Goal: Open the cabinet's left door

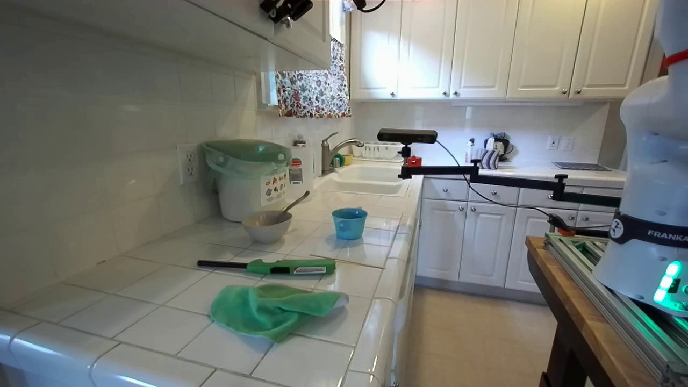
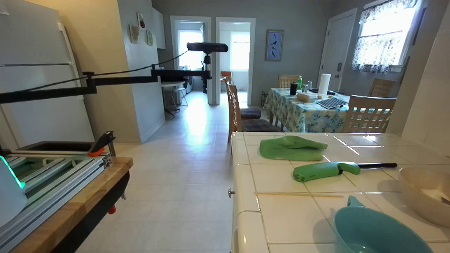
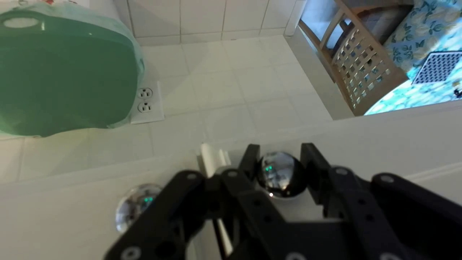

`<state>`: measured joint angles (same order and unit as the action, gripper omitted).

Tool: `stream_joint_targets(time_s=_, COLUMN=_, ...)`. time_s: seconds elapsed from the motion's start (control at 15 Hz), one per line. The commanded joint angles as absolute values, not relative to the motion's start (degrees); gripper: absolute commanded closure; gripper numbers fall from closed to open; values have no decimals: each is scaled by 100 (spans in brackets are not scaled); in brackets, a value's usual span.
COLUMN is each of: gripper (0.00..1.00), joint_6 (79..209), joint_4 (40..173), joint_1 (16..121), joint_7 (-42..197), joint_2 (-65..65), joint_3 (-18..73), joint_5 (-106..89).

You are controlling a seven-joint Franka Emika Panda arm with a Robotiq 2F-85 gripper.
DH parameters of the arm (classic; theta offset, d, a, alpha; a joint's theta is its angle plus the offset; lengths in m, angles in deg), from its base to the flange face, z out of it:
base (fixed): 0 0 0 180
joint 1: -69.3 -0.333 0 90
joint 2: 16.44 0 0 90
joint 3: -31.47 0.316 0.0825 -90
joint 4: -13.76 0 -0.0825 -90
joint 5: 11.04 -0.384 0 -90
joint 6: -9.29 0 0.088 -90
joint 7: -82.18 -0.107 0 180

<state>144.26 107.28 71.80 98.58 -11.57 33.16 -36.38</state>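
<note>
Knob of round, shiny metal sits pinched in your black gripper, presumably for pulling the white-painted left door of the white wall cabinet above the white-tiled counter.

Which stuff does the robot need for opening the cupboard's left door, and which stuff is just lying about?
For the job:
cabinet
left door
shiny knob, between the jaws

Just lying about on the counter:
green cloth
green tool, maybe a lighter
blue cup
bowl
thin stick
green-lidded tub
</note>
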Motion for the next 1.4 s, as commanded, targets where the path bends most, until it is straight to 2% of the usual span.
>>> stream_joint_targets(time_s=0.0, gripper=90, joint_6=14326, joint_4=11321, joint_1=7178, joint_7=10046, joint_2=-1707, joint_3=3270, joint_5=-3595)
stream_joint_targets(time_s=0.6, gripper=90, joint_6=14386, joint_4=12665, joint_1=6900, joint_7=10106, joint_2=-2929, joint_3=3264, joint_5=-3322)
stream_joint_targets(time_s=1.07, gripper=90, joint_6=14673, joint_4=13618, joint_1=6496, joint_7=8573, joint_2=-3747, joint_3=3939, joint_5=-2212)
stream_joint_targets(time_s=1.13, gripper=40, joint_6=14712, joint_4=13655, joint_1=6548, joint_7=8184, joint_2=-3761, joint_3=4064, joint_5=-1953)
stream_joint_targets(time_s=1.2, gripper=39, joint_6=14815, joint_4=13675, joint_1=6655, joint_7=7704, joint_2=-3752, joint_3=4196, joint_5=-1644)
stream_joint_targets(time_s=1.33, gripper=26, joint_6=14887, joint_4=13648, joint_1=6836, joint_7=6918, joint_2=-3731, joint_3=4313, joint_5=-1137)
